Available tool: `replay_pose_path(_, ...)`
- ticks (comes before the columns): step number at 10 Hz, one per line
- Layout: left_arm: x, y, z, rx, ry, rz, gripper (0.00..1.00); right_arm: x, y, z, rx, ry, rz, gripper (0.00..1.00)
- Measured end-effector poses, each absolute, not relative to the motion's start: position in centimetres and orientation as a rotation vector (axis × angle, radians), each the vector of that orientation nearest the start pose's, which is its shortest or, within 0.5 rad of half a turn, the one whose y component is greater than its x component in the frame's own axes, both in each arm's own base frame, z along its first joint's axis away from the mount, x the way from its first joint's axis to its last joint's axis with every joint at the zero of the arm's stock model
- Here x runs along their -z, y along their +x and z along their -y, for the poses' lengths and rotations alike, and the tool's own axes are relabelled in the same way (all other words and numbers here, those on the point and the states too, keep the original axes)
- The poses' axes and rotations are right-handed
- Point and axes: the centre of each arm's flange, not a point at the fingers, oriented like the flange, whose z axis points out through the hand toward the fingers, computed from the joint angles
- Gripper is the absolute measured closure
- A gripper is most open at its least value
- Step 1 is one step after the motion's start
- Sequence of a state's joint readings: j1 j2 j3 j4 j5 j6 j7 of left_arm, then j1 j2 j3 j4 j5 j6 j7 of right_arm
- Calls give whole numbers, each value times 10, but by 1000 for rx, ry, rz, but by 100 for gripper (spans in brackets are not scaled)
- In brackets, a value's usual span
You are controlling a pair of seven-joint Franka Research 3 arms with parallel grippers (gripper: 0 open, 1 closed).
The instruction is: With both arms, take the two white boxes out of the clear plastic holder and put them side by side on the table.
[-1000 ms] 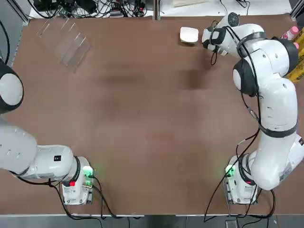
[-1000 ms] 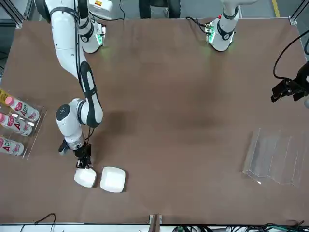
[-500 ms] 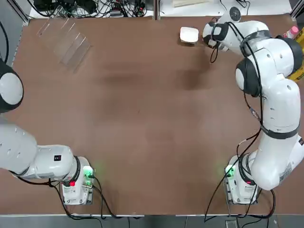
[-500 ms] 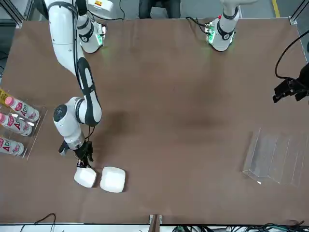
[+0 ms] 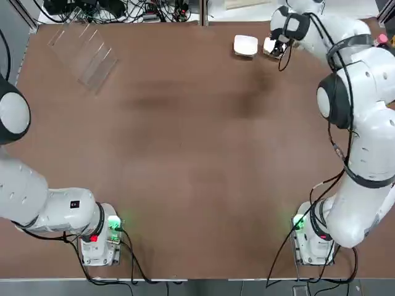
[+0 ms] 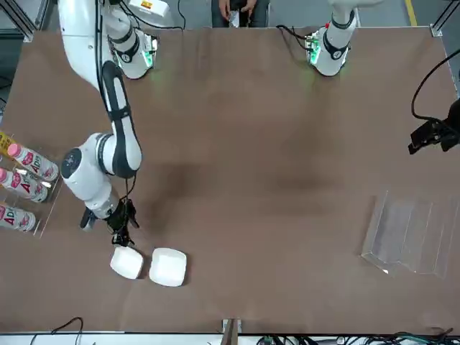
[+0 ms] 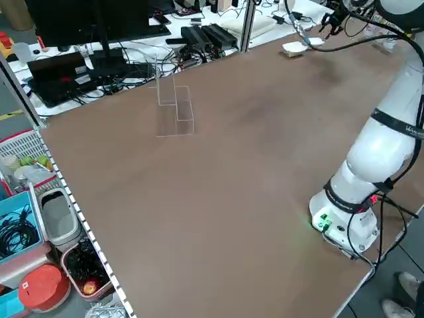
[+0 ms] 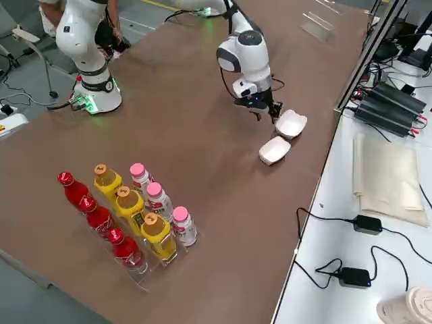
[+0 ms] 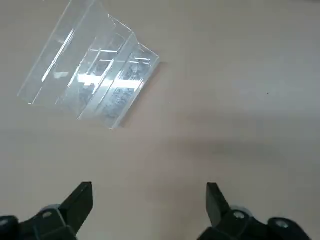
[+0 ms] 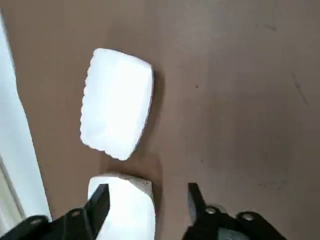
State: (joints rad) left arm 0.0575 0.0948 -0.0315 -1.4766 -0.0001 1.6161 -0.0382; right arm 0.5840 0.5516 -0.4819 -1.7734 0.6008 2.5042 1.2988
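Note:
The two white boxes (image 6: 127,262) (image 6: 168,267) lie side by side on the table (image 6: 259,165), near its far edge on my right side. In the top view one box (image 5: 245,45) is in full sight and the other (image 5: 269,46) is half under my hand. My right gripper (image 6: 122,223) hovers just off the outer box (image 10: 125,205), open and holding nothing. The clear plastic holder (image 6: 410,237) stands with its slots bare at the far left corner. My left gripper (image 9: 147,197) hangs open above the table near the holder (image 9: 90,85).
A clear rack of pink-capped, yellow and red bottles (image 8: 128,216) stands along the table's right edge, close to my right arm. Cables and power bricks (image 8: 395,101) lie beyond the far edge. A person (image 6: 237,7) stands behind the arms' bases.
My right gripper has opened, let go of the outer box and lifted away from it. The box stays beside the other one. The left arm has hardly moved.

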Motion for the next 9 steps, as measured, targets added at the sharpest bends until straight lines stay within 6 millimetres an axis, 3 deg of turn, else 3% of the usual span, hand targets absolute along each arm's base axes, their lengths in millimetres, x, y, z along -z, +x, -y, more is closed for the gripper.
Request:
replay_pose_path(1, -619, 589, -16, 70, -3143, 101, 0, -319, 674, -97, 133, -2124, -1907, 9)
replay_pose_path(3, -620, 589, -16, 73, -3143, 100, 0, -344, 675, -100, 184, -2339, -1672, 10)
replay_pose_path(6, -621, 589, -15, 76, -3143, 99, 0, -369, 665, -100, 159, -2710, -1108, 0)
replay_pose_path(8, -621, 589, -16, 76, -3143, 100, 0, -393, 657, -84, 142, -2886, -654, 0)
replay_pose_path(9, -621, 589, -16, 76, -3143, 100, 0, -403, 655, -71, 120, -2915, -536, 0)
